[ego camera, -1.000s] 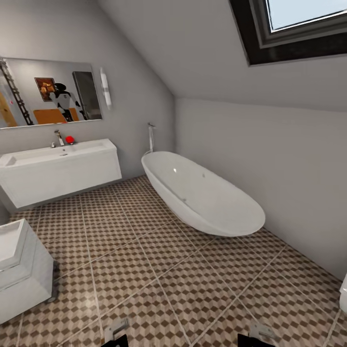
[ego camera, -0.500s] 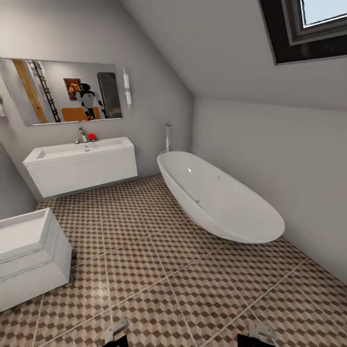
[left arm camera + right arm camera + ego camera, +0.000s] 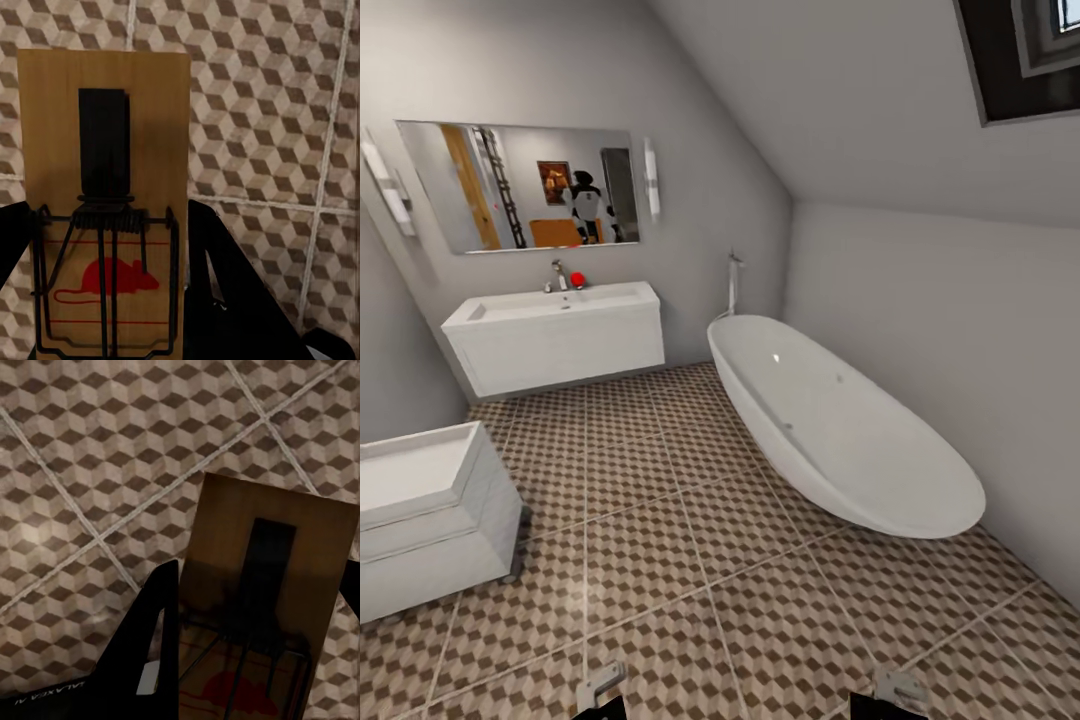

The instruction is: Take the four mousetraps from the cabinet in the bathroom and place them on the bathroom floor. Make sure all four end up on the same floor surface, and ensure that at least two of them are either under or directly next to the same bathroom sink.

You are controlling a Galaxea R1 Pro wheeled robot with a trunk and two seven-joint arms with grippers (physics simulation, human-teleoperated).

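In the left wrist view a mousetrap (image 3: 105, 150), a flat wooden board with dark wire spring parts and a red mouse print, sits between the black fingers (image 3: 225, 292) of my left gripper (image 3: 109, 300), which is shut on it. My right gripper (image 3: 255, 652) is shut on a second mousetrap (image 3: 270, 555) in the same way. Both traps hang above the cube-patterned bathroom floor (image 3: 690, 540). A white wall-hung sink (image 3: 560, 345) stands at the far left wall, well ahead of both grippers. The cabinet is in view at the near left.
A white oval bathtub (image 3: 840, 430) lies along the right wall under the sloped ceiling. The white cabinet stands on the floor at the near left. A mirror (image 3: 520, 185) hangs above the far sink, with a tap and a small red object (image 3: 577, 279) on the sink's rim.
The camera has turned left, so the sink, tub and near cabinet have all slid to the right in the picture. Nothing in the room itself has moved.
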